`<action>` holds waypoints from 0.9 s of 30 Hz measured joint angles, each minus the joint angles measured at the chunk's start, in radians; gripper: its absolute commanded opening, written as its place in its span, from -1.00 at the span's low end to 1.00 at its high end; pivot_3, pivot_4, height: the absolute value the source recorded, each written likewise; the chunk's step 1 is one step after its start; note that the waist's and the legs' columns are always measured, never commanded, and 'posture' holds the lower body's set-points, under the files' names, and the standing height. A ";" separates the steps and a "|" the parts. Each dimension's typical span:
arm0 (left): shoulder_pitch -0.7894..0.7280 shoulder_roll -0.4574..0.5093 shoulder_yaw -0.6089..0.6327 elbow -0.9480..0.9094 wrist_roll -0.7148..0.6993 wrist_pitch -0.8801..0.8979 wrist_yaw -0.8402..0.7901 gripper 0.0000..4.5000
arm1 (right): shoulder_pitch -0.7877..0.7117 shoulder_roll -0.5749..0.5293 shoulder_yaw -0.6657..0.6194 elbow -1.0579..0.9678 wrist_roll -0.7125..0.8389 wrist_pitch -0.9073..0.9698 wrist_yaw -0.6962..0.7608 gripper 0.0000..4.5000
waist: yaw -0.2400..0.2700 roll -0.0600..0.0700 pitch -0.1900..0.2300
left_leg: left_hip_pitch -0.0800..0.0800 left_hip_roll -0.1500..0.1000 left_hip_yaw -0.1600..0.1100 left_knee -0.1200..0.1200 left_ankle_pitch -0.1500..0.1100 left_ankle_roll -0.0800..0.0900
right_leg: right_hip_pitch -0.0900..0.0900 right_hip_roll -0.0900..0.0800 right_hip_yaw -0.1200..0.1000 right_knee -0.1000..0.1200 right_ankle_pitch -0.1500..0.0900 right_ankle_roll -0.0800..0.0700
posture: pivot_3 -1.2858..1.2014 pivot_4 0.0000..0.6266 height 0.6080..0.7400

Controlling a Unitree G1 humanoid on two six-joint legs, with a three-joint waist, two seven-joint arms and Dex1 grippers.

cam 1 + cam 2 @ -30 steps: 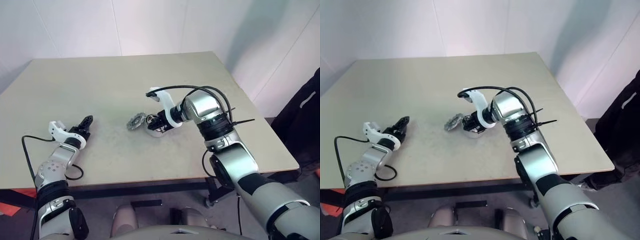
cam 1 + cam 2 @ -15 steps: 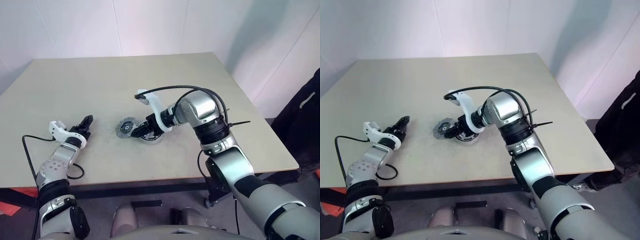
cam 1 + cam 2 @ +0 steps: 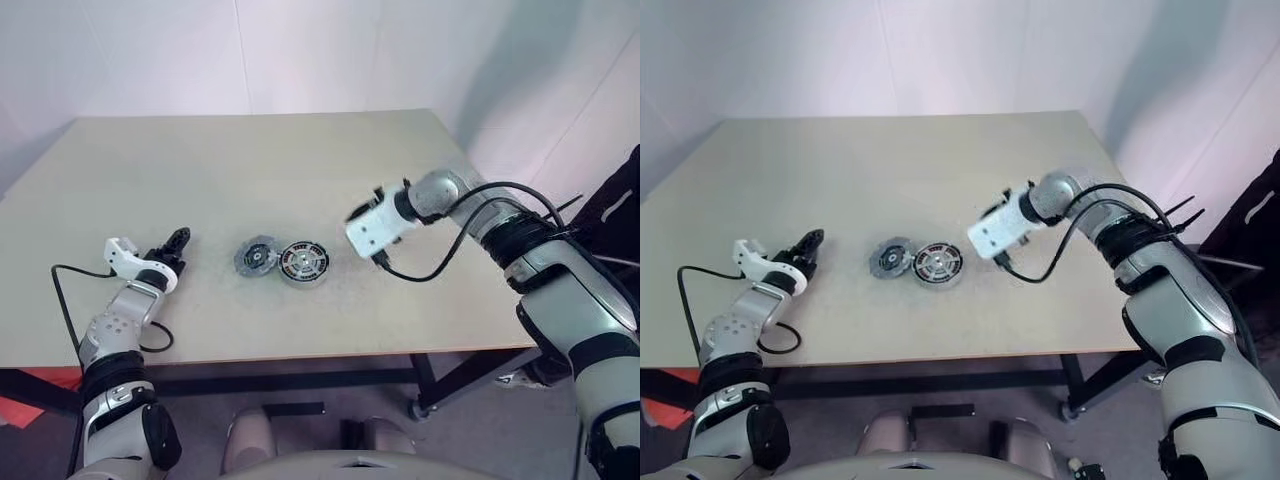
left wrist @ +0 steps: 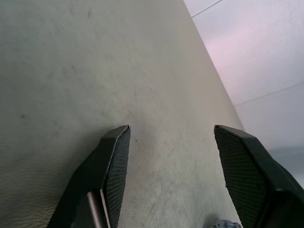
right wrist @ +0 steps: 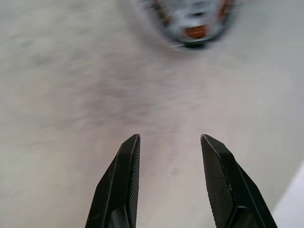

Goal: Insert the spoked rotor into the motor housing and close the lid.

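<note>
on the table (image 3: 300, 170), open lid and housing (image 3: 303, 263) lie touching; both hands, right (image 5: 168, 183) and left (image 4: 171, 166), spread empty; closing the lid likely next, needing a regrasp.

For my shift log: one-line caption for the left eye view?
Right gripper open and clear of the table; open lid lies beside motor housing; left gripper open.

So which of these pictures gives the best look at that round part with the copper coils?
The left eye view: the motor housing lies whole on the table, seen from above beside its open lid. The right eye view matches it. The right wrist view catches only its blurred edge.
</note>
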 measured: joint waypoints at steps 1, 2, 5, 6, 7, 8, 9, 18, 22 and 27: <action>-0.001 0.000 0.000 0.003 0.002 -0.003 0.000 0.35 | -0.011 0.014 0.002 0.035 -0.013 -0.047 -0.001 -0.01 | -0.002 0.000 0.000 | 0.000 0.000 0.000 0.001 0.000 0.000 | 0.000 0.000 0.000 0.000 0.000 0.000 | 0.03 -1.00 1.00; -0.003 0.000 0.000 0.006 0.004 -0.005 0.000 0.35 | -0.023 0.029 0.003 0.060 -0.029 -0.090 -0.003 -0.01 | -0.003 0.000 0.000 | 0.000 0.000 0.000 0.002 0.000 0.001 | 0.000 0.000 0.000 0.001 0.001 -0.001 | 0.03 -1.00 1.00; -0.007 -0.002 -0.003 0.008 0.013 -0.005 -0.003 0.35 | -0.052 0.086 0.003 0.101 -0.052 -0.178 -0.014 -0.01 | -0.006 0.000 0.000 | 0.000 0.000 0.000 0.003 -0.001 0.002 | 0.001 0.000 0.000 0.001 0.002 -0.004 | 0.03 -1.00 1.00; -0.007 -0.003 -0.006 0.007 0.014 -0.005 -0.005 0.35 | -0.053 0.105 0.002 0.107 -0.052 -0.193 -0.014 -0.01 | -0.005 0.000 0.000 | 0.000 0.000 0.000 0.004 -0.002 0.003 | 0.002 0.000 0.000 0.001 0.002 -0.004 | 0.03 -1.00 1.00; -0.007 -0.003 -0.007 0.007 0.014 -0.004 -0.005 0.35 | -0.053 0.118 0.002 0.112 -0.052 -0.202 -0.014 -0.01 | -0.004 0.000 0.000 | 0.000 0.000 0.000 0.004 -0.002 0.004 | 0.002 -0.001 0.000 0.001 0.003 -0.004 | 0.03 -1.00 1.00; -0.007 -0.003 -0.007 0.006 0.014 -0.003 -0.006 0.35 | -0.053 0.133 0.001 0.121 -0.053 -0.211 -0.015 -0.01 | -0.003 0.000 0.000 | -0.001 -0.001 0.000 0.004 -0.003 0.004 | 0.002 -0.001 0.000 0.000 0.003 -0.005 | 0.03 -1.00 1.00; -0.006 -0.004 -0.007 0.004 0.014 -0.002 -0.007 0.35 | -0.055 0.140 0.000 0.129 -0.054 -0.215 -0.016 -0.01 | -0.002 0.000 0.000 | -0.001 -0.001 0.000 0.004 -0.003 0.005 | 0.003 -0.002 0.000 0.000 0.003 -0.005 | 0.03 -1.00 1.00; 0.001 -0.007 -0.001 -0.009 0.011 0.002 0.001 0.35 | -0.065 0.188 -0.005 0.170 -0.091 -0.245 -0.036 -0.01 | -0.006 0.000 0.000 | -0.002 0.000 0.000 0.005 -0.003 0.006 | 0.002 -0.002 0.000 0.000 0.003 -0.005 | 0.03 -1.00 1.00; 0.001 -0.008 0.002 -0.011 0.008 0.004 0.003 0.35 | -0.063 0.196 -0.006 0.174 -0.096 -0.253 -0.033 -0.01 | -0.006 0.000 0.000 | -0.001 0.000 0.000 0.005 -0.003 0.006 | 0.002 -0.001 0.000 0.000 0.003 -0.005 | 0.03 -1.00 1.00; 0.000 -0.011 0.004 -0.011 0.001 0.004 0.009 0.35 | -0.040 0.216 -0.009 0.191 -0.098 -0.250 -0.023 -0.01 | -0.006 0.000 0.000 | -0.002 -0.001 0.000 0.005 -0.003 0.006 | 0.002 -0.002 0.000 0.000 0.003 -0.005 | 0.03 -1.00 1.00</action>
